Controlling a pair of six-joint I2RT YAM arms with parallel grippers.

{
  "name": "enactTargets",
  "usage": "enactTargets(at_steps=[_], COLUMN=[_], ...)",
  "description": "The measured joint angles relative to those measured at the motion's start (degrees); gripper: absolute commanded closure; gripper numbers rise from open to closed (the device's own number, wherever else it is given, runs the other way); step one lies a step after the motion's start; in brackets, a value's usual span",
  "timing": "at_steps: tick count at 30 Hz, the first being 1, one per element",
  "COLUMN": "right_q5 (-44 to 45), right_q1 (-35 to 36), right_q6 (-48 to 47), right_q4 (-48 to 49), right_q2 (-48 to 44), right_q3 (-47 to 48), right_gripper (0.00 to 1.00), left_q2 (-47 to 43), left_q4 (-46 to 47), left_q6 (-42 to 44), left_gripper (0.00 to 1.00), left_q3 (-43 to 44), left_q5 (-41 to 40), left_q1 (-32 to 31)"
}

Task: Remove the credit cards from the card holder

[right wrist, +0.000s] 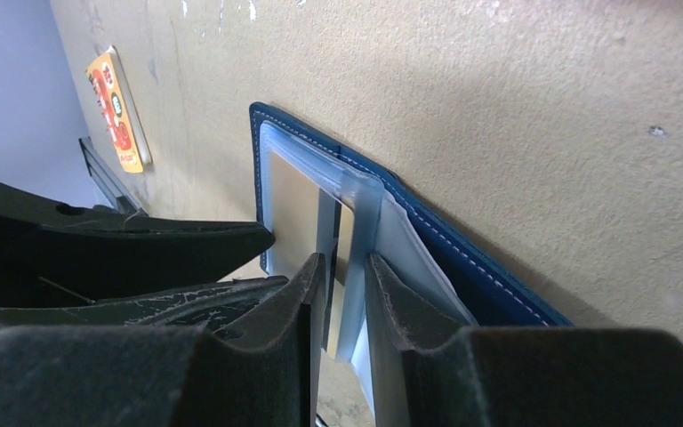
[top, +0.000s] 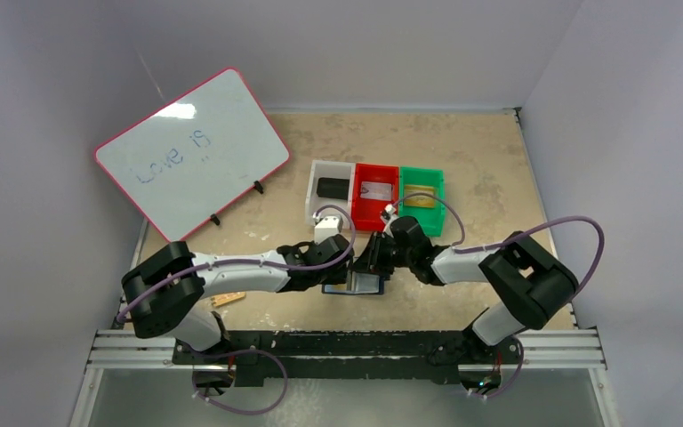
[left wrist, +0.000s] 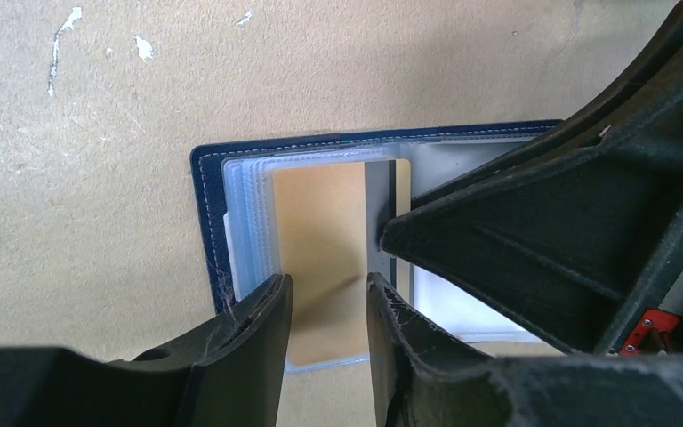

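Note:
The navy card holder (top: 353, 286) lies open on the table between both arms, its stitched edge (left wrist: 203, 213) and clear sleeves showing. A tan credit card (left wrist: 325, 222) with a grey stripe sits in the top sleeve. My left gripper (left wrist: 327, 283) hangs open just above the card, and the card shows through the gap between its fingers. My right gripper (right wrist: 345, 262) comes in from the right with its jaws narrowly apart, astride the sleeve's edge and the card (right wrist: 293, 209). One right finger (left wrist: 516, 231) reaches the card's striped side. From above, the left gripper (top: 333, 267) and right gripper (top: 375, 267) nearly meet over the holder.
Behind the holder stand a white bin (top: 313, 191), a red bin (top: 357, 200) and a green bin (top: 440, 200), each with something inside. A pink-framed whiteboard (top: 191, 151) leans at the back left. An orange pad (right wrist: 117, 111) lies near the left arm's base.

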Motion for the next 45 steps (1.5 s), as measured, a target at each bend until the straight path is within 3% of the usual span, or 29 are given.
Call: enactTargets(at_steps=[7,14,16,19,21,31,36,45], right_q5=[-2.71,-4.15,-4.31,-4.28,-4.26,-4.15,-6.38,-5.7], right_q1=[-0.17,-0.42,-0.42,-0.42,-0.44,-0.46,-0.46,-0.46], right_q6=[4.02,7.63,8.09,8.52,8.79,8.83,9.49,9.27], right_q4=[8.9,14.25,14.34,14.32,14.23,10.95,13.6,11.17], right_q2=[1.57,3.02,3.02,3.02,2.99,0.31,0.22,-1.46], right_q3=[-4.04,-6.23,-6.29,-6.29,-6.29,-6.29,-6.86,-6.88], right_gripper=[0.79,0.81,0.81,0.9,0.91,0.81,0.93,0.96], left_q2=[-1.31,-1.33,-1.16,-1.11,-1.07,-1.05,-1.03,-1.09], left_q4=[1.66,1.57,1.6,1.51,1.44,0.9,0.98,0.76], left_q6=[0.0,0.22,0.31,0.44,0.46,0.02,-0.09,-1.57], left_gripper=[0.61,0.76,0.79,0.8,0.81,0.81,0.81,0.85], left_q3=[-1.62,-1.88,-1.88,-1.88,-1.9,-1.86,-1.86,-1.88], left_q5=[0.28,0.26,0.24,0.28,0.28,-0.9,-1.09,-2.01], left_q1=[0.0,0.02,0.02,0.04,0.07,0.07,0.07,0.04])
